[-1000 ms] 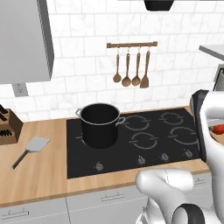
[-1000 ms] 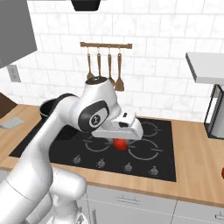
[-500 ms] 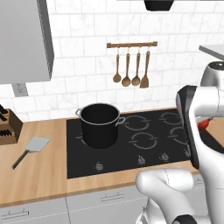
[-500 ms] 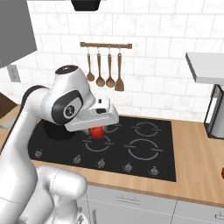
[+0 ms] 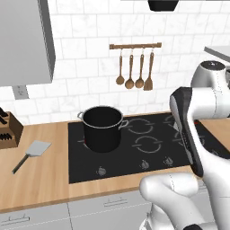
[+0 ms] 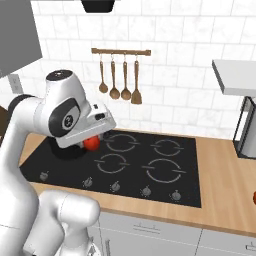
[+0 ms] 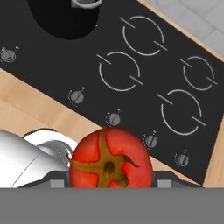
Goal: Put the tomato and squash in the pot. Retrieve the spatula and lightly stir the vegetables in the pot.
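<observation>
1. Wooden bench (image 5: 40, 179) carries a black hob (image 5: 134, 148); white tiled wall (image 5: 90, 67) behind.
2. Tomato (image 7: 111, 159): red, round, brown stem.
3. Claw (image 6: 91, 142) grips the tomato to the right of the pot (image 5: 103, 128).

The black cooktop (image 6: 150, 165) is the landmark, set into a wooden counter (image 6: 225, 175). To the right of the pot the white arm's hand carries the tomato (image 6: 91, 143), red and showing just under the hand; the gripper (image 6: 92, 140) itself is mostly hidden by the wrist. On the wall behind the cooktop, a rail (image 6: 120, 51) holds 4 brown wooden utensils (image 6: 119, 80). 4 ring burners mark the cooktop's surface.
</observation>
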